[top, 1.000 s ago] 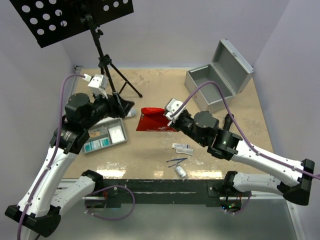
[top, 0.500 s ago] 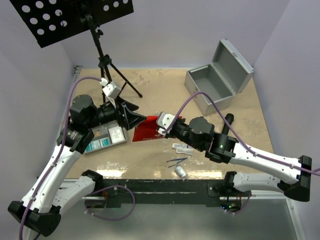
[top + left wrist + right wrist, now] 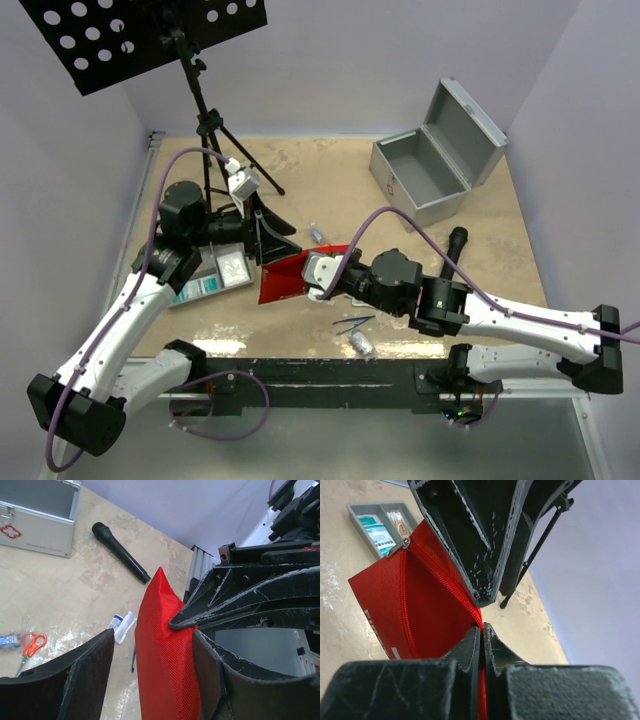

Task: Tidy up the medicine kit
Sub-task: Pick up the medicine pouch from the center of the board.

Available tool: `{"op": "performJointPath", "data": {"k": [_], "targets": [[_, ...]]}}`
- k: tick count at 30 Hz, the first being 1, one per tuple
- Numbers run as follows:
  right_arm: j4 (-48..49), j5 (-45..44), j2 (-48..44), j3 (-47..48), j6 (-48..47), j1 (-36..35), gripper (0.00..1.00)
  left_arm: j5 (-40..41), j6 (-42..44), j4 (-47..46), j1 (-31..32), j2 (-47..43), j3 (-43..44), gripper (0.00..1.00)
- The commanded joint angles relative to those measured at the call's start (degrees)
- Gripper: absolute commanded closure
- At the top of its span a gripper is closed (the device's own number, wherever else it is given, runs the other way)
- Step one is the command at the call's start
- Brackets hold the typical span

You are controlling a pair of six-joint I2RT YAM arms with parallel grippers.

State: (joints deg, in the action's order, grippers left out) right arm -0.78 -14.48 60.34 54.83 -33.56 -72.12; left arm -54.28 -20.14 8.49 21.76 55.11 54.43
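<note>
Red pouch (image 3: 281,281) in grip of right hand (image 3: 481,628) (left hand (image 3: 151,641) wide around it)

The left gripper (image 3: 152,645) is holding its black jaws apart around a red woven fabric pouch (image 3: 165,672), which is rising upright at 6 o'clock. The right gripper (image 3: 181,623) is reaching in from 3 o'clock and pinching the pouch's edge (its tips closed together). A silver metal case (image 3: 35,517) is sitting at 10 o'clock, a black microphone (image 3: 120,552) is lying at 11, and orange-handled scissors (image 3: 30,644) are lying at 8.
</note>
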Motion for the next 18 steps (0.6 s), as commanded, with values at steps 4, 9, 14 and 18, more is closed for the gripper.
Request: {"op": "performJointPath", "data": {"k": [4,9,14,18], "targets": [[1.7,-3.4,-1.8,0.9,-4.2,-1.6,1.00,-6.7,-1.5,-3.4,0.0,-0.3,-1.5,0.35],[0.9,-5.8,-1.7,1.3,-6.0,-2.8,1.00,-8.1,-2.5,-4.0,0.3,-0.7,-1.8,0.30],[0.9,-6.9,-1.7,1.4,-7.7,-3.2,1.00,-9.4,-3.5,-5.1,0.9,-0.6,-2.9,0.28],[1.2,-7.4,-1.7,1.9,-9.1,-3.5,1.00,-9.9,-3.2,-5.1,1.5,-0.3,-3.6,0.34]]}}
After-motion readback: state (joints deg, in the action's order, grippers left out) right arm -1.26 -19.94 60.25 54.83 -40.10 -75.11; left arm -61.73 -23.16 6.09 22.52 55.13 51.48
